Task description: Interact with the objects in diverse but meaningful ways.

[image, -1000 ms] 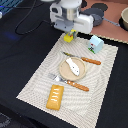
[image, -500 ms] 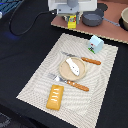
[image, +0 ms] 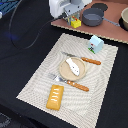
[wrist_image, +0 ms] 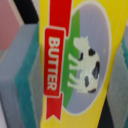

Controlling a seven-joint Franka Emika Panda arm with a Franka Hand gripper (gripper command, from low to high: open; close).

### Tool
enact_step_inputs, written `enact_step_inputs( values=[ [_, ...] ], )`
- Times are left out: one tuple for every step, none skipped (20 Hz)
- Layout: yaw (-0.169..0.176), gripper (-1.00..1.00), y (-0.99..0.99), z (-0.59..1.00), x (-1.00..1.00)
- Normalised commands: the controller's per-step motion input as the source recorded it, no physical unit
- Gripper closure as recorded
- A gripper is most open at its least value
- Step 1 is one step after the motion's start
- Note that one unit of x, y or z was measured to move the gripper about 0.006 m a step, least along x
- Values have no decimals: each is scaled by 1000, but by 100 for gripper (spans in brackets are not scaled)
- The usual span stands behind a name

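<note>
Jaws closed on the yellow butter block (image: 75,22), from what I see, held above the brown board (image: 107,22) beside the dark bowl (image: 92,19). Below, the black bench (image: 20,55) carries a striped placemat (image: 37,82) with the orange bread block (image: 55,96), pale blue carton (image: 95,44) and white paddle piece (image: 73,65) on the tan plate (image: 71,74). Only my wrist view shows the block's cow picture (wrist_image: 82,65) and red BUTTER banner (wrist_image: 52,65).
</note>
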Motion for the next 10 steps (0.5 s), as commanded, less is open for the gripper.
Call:
enact_step_inputs(
  values=[
    [27,100,-806,266,54],
    [28,100,-803,254,63],
    [25,100,-814,234,57],
    [21,100,-760,249,74],
    [16,100,-746,271,111],
    [13,100,-763,286,100],
    [13,100,-757,266,77],
    [12,100,-754,240,60],
    [9,100,-723,226,63],
    [2,100,-700,186,63]
  ],
)
